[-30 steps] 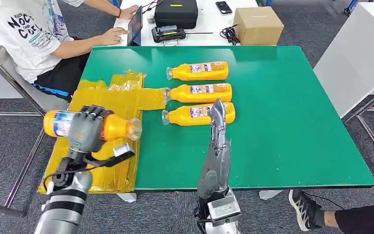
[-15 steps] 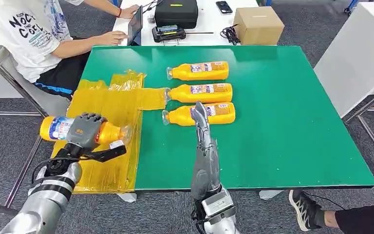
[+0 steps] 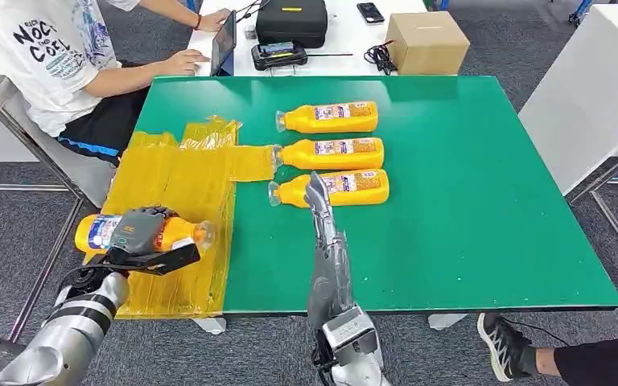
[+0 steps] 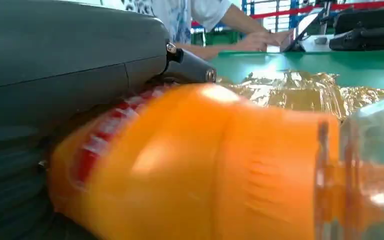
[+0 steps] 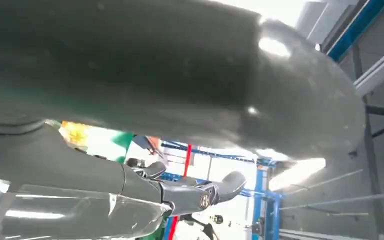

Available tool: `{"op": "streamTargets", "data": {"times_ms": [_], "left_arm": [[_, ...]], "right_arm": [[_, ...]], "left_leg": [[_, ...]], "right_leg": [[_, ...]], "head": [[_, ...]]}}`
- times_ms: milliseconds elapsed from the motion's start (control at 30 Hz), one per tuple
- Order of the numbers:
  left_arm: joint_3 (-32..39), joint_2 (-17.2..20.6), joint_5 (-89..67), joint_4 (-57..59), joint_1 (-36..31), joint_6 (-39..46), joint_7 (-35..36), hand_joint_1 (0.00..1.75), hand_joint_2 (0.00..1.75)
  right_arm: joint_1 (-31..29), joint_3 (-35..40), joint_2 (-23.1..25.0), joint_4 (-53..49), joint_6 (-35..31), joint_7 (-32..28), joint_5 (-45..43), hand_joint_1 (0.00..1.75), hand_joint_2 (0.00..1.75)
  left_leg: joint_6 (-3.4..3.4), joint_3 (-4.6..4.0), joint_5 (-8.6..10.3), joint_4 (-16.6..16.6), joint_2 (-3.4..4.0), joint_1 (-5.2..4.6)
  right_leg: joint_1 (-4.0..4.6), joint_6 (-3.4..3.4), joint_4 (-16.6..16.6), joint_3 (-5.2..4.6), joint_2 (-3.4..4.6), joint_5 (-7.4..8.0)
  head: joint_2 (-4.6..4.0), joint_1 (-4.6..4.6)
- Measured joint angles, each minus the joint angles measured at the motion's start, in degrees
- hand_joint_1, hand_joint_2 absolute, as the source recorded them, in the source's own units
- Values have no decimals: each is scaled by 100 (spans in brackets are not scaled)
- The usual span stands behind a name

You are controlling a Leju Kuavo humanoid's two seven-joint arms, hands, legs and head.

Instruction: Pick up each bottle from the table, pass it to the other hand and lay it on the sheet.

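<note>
My left robot hand (image 3: 141, 231) gripped the bottle (image 3: 179, 233) low over the sheet (image 3: 179, 181), so I judged release came next. The right robot hand (image 3: 319, 199) was empty, fingers straight.

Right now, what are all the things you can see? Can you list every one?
Bottles on the table: three, orange with clear caps, lying side by side on the green table.
Held bottle: one, orange, low over the near part of the sheet.
Sheet: one, crinkly yellow, on the table's left side.
Table: one, green top.
Cardboard box: one, brown, on the white desk behind.
Black case: one, on the same desk.
Phone: one, dark, same desk.
Person: one, white T-shirt, seated at far left.
Shoe: one, black and white, on the floor at right.
Left hand: grips the held bottle.
Right hand: fingers straight, near the closest bottle.
</note>
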Motion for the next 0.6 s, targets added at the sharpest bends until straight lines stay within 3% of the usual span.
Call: {"op": "streamTargets", "data": {"times_ms": [600], "left_arm": [[2, -2, 385, 44, 9, -634, -13, 0, 175]], "right_arm": [[-1, -101, 35, 223, 98, 77, 2, 0, 0]], "left_leg": [[0, 9, 1, 0, -3, 0]], "right_leg": [[-1, 0, 0, 10, -1, 0]], "head": [[0, 0]]}}
